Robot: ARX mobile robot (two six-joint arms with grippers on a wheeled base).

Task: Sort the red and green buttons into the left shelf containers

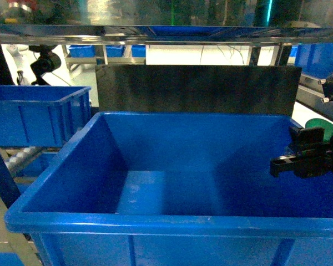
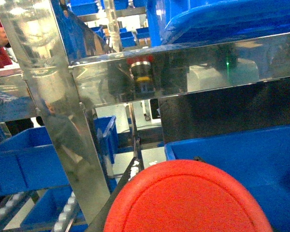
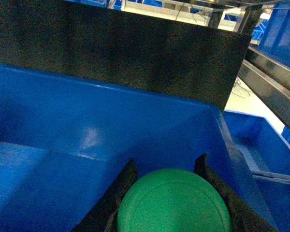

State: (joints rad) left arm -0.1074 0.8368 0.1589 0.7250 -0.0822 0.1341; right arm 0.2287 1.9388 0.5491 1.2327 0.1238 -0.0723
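The red button (image 2: 188, 203) shows as a wide red cap across the bottom of the left wrist view, and my left gripper (image 2: 166, 162) is shut on it. One dark finger (image 2: 130, 181) shows at its left. This gripper is out of the head view. My right gripper (image 3: 166, 160) is shut on the green button (image 3: 174, 203), its black fingers (image 3: 123, 186) on both sides of the cap. It hangs over the right end of a large blue container (image 1: 155, 221). In the head view that gripper (image 1: 293, 152) sits at the right edge, with the green button (image 1: 323, 128) behind it.
A second blue container (image 1: 39, 91) stands on the shelf to the left. A dark panel (image 1: 200, 88) rises behind the big bin. Shiny steel shelf posts and rails (image 2: 53, 111) stand close to the left gripper. More blue bins (image 3: 261, 145) lie to the right.
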